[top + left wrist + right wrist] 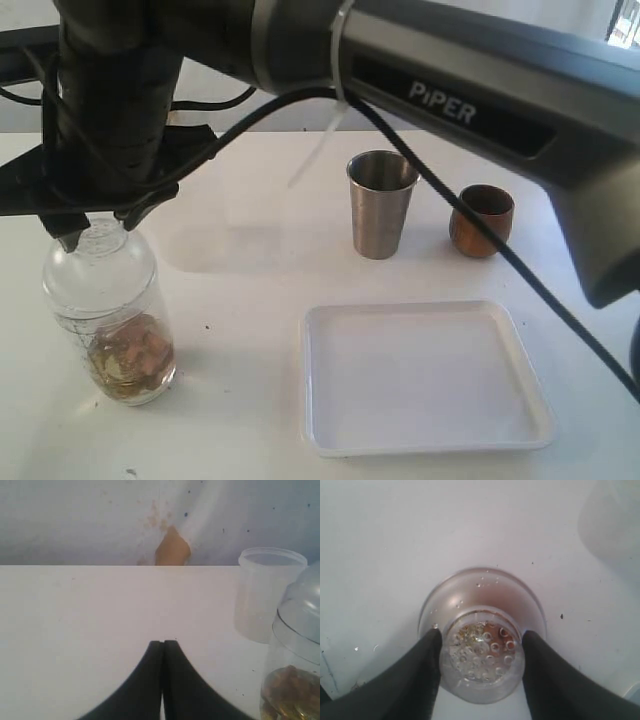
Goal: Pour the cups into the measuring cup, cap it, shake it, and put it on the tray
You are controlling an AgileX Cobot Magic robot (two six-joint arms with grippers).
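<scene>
**Right end effector clamped on capped measuring cup; cup stands off the tray**

The measuring cup [112, 325] stands upright on the white worktop [240, 350], at the left of the exterior view and to the left of the tray [430, 392], not touching it. A clear dome lid [100, 262] sits on top of the cup. Brown and yellowish contents [130, 362] lie at its bottom, and the upper part is clear.

The right arm, marked PiPER, reaches across the scene from the right. Its right end effector [98, 222] is directly above the cup, pointing down. In the right wrist view the 2 dark fingers [427, 655] sit on opposite sides of the lid's neck [482, 647], each pressed against it. The right end effector [481, 635] is therefore closed on the dome lid, and the cup's base rests on the worktop.

The left end effector [163, 643] has its 2 fingers touching along their length with nothing between them. It is closed and empty. In the left wrist view it lies over bare worktop near the measuring cup [295, 680], which is apart from the fingertips. A second clear tub [267, 597] stands just beyond the cup.

The stainless-steel tumbler [382, 205] and the wooden cup [481, 220] stand upright side by side beyond the tray, apart from each other and well apart from the measuring cup. Whether anything remains inside them cannot be told.
</scene>
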